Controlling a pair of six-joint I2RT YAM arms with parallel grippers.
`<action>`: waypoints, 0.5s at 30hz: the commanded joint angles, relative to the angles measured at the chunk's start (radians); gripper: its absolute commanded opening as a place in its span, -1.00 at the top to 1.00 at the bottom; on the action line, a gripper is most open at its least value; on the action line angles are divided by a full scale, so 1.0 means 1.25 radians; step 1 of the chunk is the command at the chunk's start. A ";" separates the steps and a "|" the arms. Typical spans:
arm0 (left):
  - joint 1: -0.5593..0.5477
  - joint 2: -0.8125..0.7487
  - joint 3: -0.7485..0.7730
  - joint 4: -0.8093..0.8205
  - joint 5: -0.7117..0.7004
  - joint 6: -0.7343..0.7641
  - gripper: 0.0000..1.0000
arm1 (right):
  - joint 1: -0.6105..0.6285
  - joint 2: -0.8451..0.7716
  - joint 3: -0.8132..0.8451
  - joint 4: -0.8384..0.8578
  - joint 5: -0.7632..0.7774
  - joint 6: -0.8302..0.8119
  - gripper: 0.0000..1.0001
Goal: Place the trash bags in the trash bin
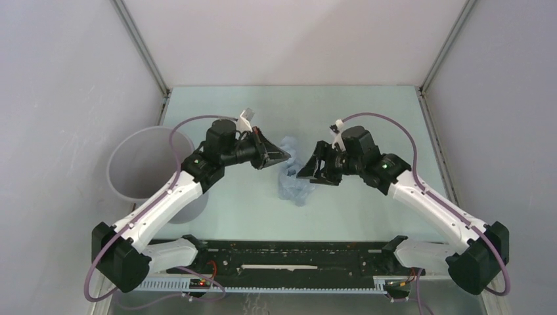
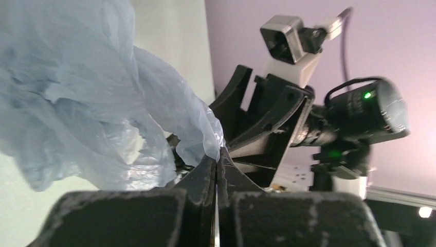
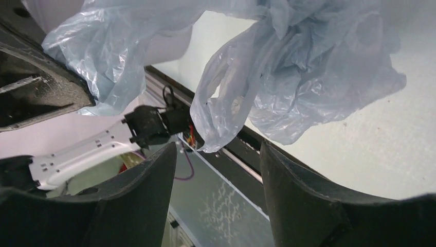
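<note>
The pale blue trash bag [image 1: 293, 172] hangs crumpled above the table's middle, between my two grippers. My left gripper [image 1: 284, 156] is shut on a fold at the bag's top edge; in the left wrist view the jaws are closed on the film [image 2: 217, 152] and the bag [image 2: 77, 92] billows to the left. My right gripper [image 1: 303, 174] is open just right of the bag; in the right wrist view its fingers [image 3: 303, 190] stand wide apart below the hanging bag [image 3: 288, 77], not touching it. The grey trash bin [image 1: 141, 164] stands at the left, behind my left arm.
Grey enclosure walls stand on the left, the right and the back. A black rail with cables [image 1: 289, 259] runs along the near edge between the arm bases. The right arm's camera and wrist [image 2: 339, 113] show close in the left wrist view.
</note>
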 commanded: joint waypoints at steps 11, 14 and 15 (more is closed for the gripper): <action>0.000 -0.038 -0.090 0.268 -0.005 -0.261 0.99 | 0.022 -0.022 -0.187 0.326 0.049 0.303 -0.38; -0.003 -0.040 -0.091 0.270 -0.012 -0.265 1.00 | 0.021 -0.019 -0.194 0.343 0.046 0.308 -0.35; -0.003 -0.039 -0.090 0.273 -0.014 -0.267 1.00 | 0.022 -0.017 -0.194 0.338 0.051 0.306 -0.33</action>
